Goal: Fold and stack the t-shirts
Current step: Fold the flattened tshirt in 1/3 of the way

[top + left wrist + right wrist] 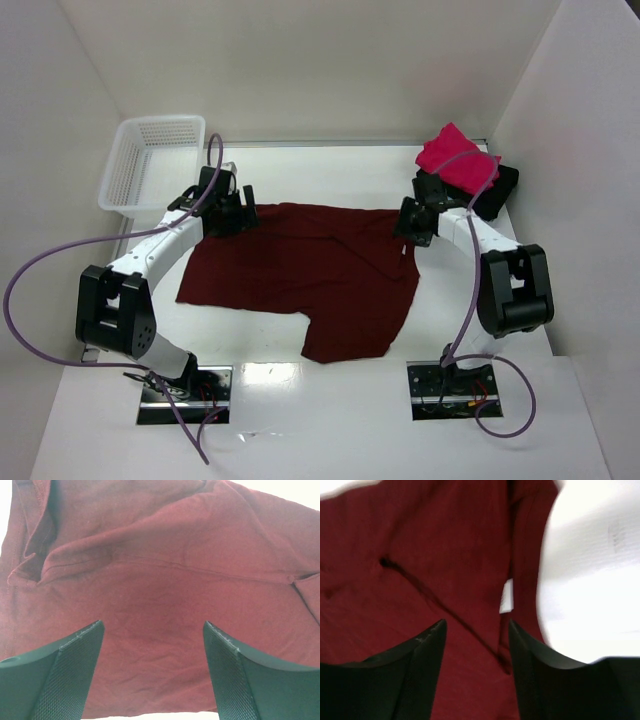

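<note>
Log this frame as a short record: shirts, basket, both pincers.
maroon t-shirt: mid-table, far side folded over towards the middle
stack: pink-red t-shirt on black t-shirt, far right corner
basket: white lattice, far left
left pincer: open, over the maroon shirt's far left edge
right pincer: half open, closing, over its far right edge

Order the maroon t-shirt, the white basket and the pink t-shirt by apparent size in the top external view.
1. maroon t-shirt, by far largest
2. white basket
3. pink t-shirt, folded, smallest
</note>
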